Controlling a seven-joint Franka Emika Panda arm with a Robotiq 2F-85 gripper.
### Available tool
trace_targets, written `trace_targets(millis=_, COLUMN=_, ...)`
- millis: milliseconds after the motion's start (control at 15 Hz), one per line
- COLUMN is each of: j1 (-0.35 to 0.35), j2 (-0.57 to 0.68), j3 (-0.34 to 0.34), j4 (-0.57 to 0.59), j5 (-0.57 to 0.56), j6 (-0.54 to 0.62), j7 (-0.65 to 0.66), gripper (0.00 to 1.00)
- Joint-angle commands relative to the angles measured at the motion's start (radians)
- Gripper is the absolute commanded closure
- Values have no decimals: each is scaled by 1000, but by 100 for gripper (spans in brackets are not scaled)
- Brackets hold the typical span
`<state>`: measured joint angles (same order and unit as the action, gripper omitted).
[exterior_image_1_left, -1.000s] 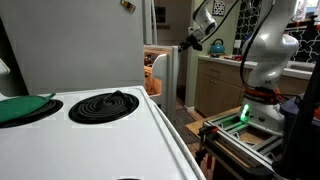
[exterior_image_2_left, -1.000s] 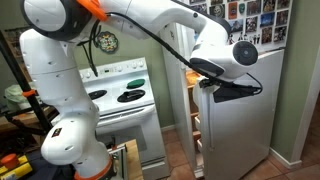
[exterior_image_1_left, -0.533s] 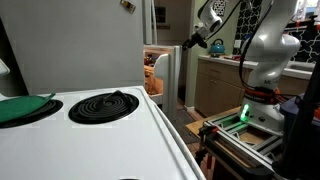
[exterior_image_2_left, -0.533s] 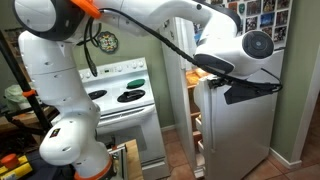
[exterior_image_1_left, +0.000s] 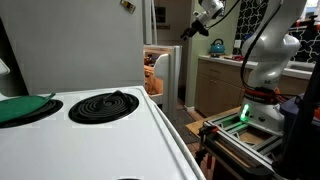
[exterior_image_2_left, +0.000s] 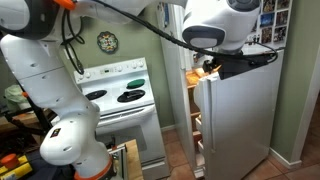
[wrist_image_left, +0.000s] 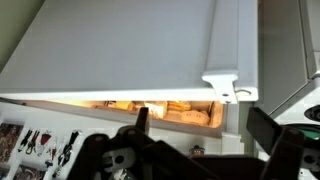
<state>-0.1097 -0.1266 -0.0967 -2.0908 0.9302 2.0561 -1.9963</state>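
Our black Robotiq gripper (wrist_image_left: 205, 128) has its fingers (wrist_image_left: 141, 119) spread well apart, with nothing between them. We see this most clearly in the wrist view, where both fingers come in from the lower edge. In an exterior view the gripper (exterior_image_2_left: 258, 60) hangs high up, just above the top edge of the tall white refrigerator door (exterior_image_2_left: 240, 135), near it, though we cannot tell whether it touches. The door stands ajar, and warm orange light spills from the lit refrigerator interior (exterior_image_2_left: 197, 78) along the open side.

From the wrist, the door (wrist_image_left: 120, 50) fills most of the picture as a broad pale slab, with packed food showing in the lit gap (wrist_image_left: 165, 108) under it and a small white bracket (wrist_image_left: 230, 88) at its corner.

In an exterior view the gripper (exterior_image_1_left: 189, 29) is raised above the door (exterior_image_1_left: 166, 75), well beyond a white electric stove (exterior_image_1_left: 130, 140) with a black coil burner (exterior_image_1_left: 103, 104). We also make out a round decorative plate on the wall above the stove (exterior_image_2_left: 120, 95).
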Motion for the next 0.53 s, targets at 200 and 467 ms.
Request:
trace_targets(millis=200, j1=68, j2=-155, j3=112, j4=-46, j5=-264, j6=97, j7=436, gripper=0)
trace_targets(millis=467, j1=124, j2=-147, j3=162, j4=-54, j5=-412, j6=185, j7=663, gripper=0)
